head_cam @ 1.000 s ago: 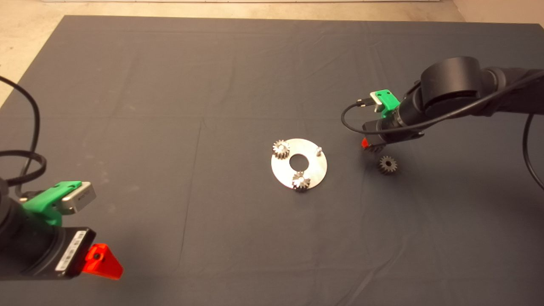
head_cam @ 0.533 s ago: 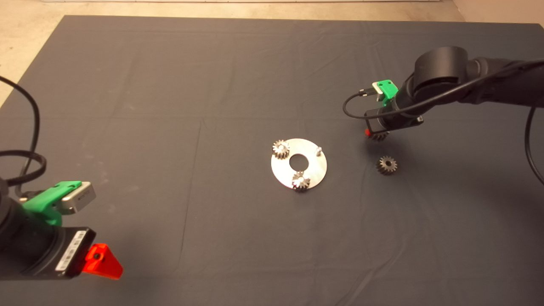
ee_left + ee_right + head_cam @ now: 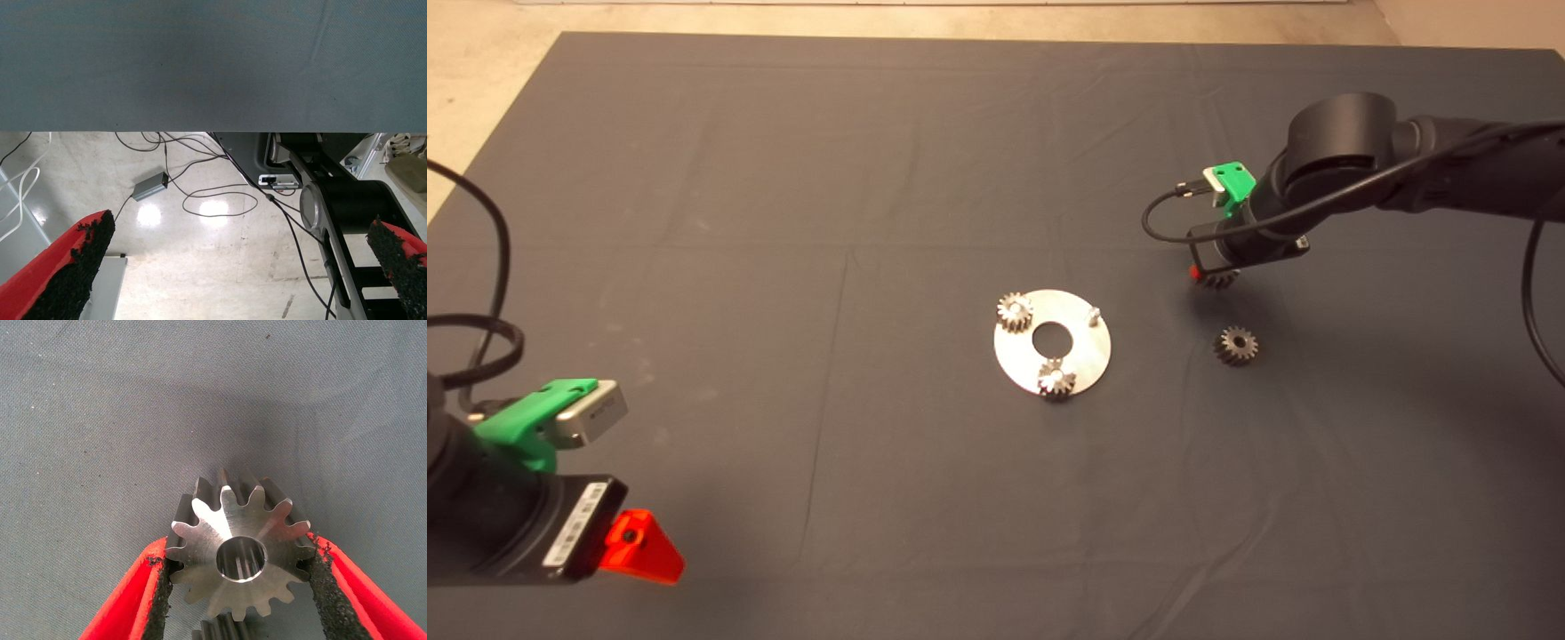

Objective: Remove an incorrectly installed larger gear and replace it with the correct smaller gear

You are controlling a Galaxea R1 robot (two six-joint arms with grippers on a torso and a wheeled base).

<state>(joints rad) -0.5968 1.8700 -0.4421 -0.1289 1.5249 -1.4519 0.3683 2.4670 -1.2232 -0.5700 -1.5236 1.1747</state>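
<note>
Lifted a little and drawn slightly farther from the round plate (image 3: 1080,357) than a second ago, the right gripper (image 3: 1209,276) hangs over the mat (image 3: 783,267) on the plate's right-arm side. Its jaws pinch the smaller gear (image 3: 227,520) across the teeth, one black pad on each flank, with the bore facing the wrist camera. The larger gear (image 3: 1237,345) has not shifted. It lies flat on the mat, clear of the plate on that same side and just beside the gripper.

On the plate, two small gears (image 3: 1015,311) (image 3: 1056,379) sit on their pins, while the third pin (image 3: 1092,315) stands bare on the edge nearest the right gripper. The removal therefore looks done, and the step in hand seems to be carrying the replacement over.

Next, the bore has to be brought level above the bare pin and lowered straight. The teeth will probably need to mesh or clear as it seats, and the grip should be released only once the gear is down.

The left gripper (image 3: 640,547) waits well away from the plate on the left-arm side, its fingers wide apart.
</note>
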